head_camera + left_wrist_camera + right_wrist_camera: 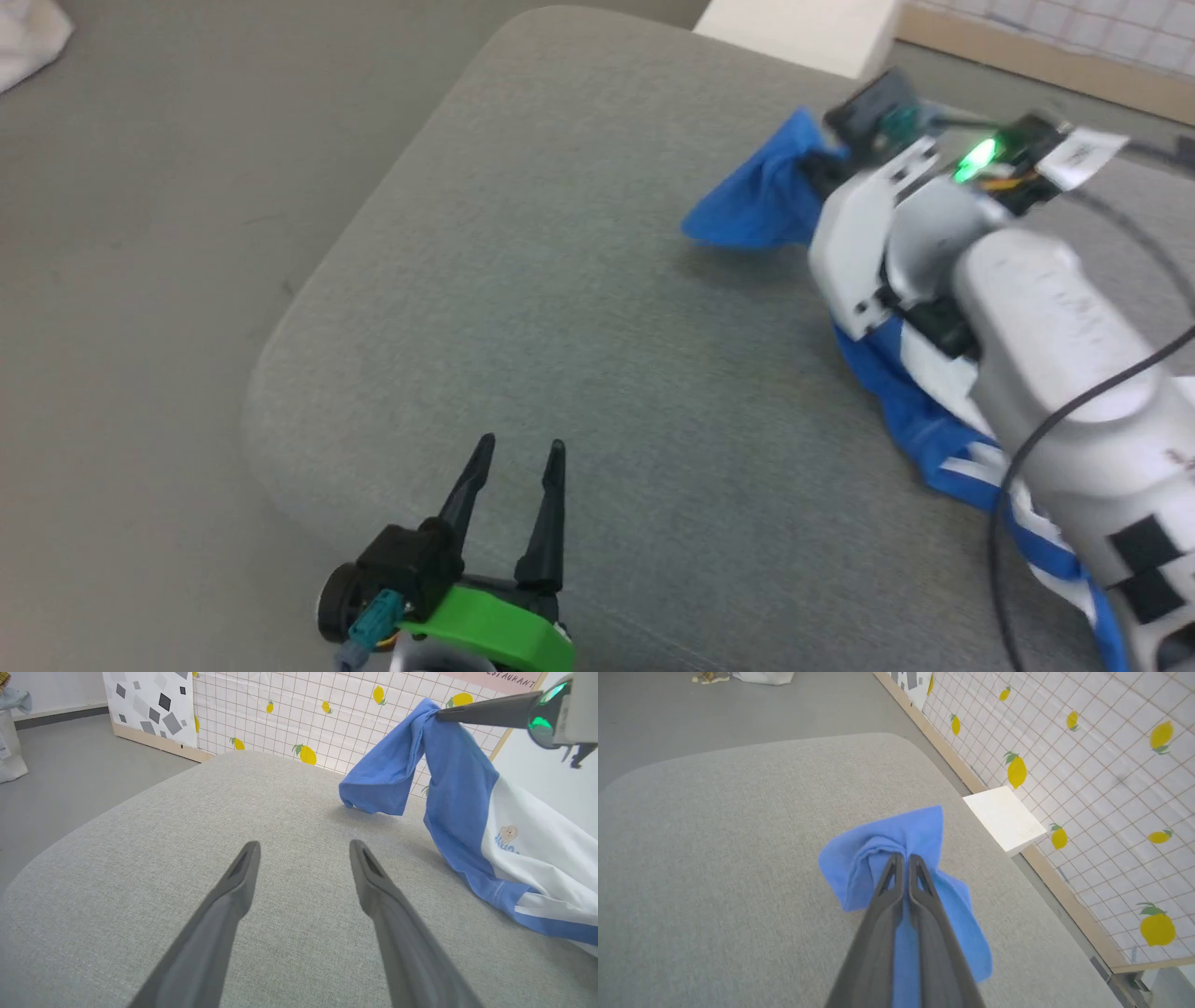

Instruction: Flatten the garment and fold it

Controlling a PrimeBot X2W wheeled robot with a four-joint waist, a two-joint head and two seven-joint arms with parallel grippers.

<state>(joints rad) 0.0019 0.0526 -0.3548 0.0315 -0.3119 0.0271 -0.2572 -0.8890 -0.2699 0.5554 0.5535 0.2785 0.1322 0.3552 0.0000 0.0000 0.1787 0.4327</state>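
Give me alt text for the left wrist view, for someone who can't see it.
The right gripper, jaws shut, holds the garment up by a blue sleeve over a grey cushion. The left gripper hovers in the foreground with jaws open, apart from the cloth; a lemon-print wall stands behind.

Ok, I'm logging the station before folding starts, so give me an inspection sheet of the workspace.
Surface: grey fabric pad, rounded corners.
Job's things: garment bunched at the pad's right side, blue sleeve raised off the pad, bear patch showing.
Clutter: white bag on the floor.
Grippers: right claw shut on the blue sleeve; left claw open, holding nothing, over bare pad.
Cables: black cable looping over the right forearm.
Surroundings: grey floor, lemon-print grid wall, white block beside it.
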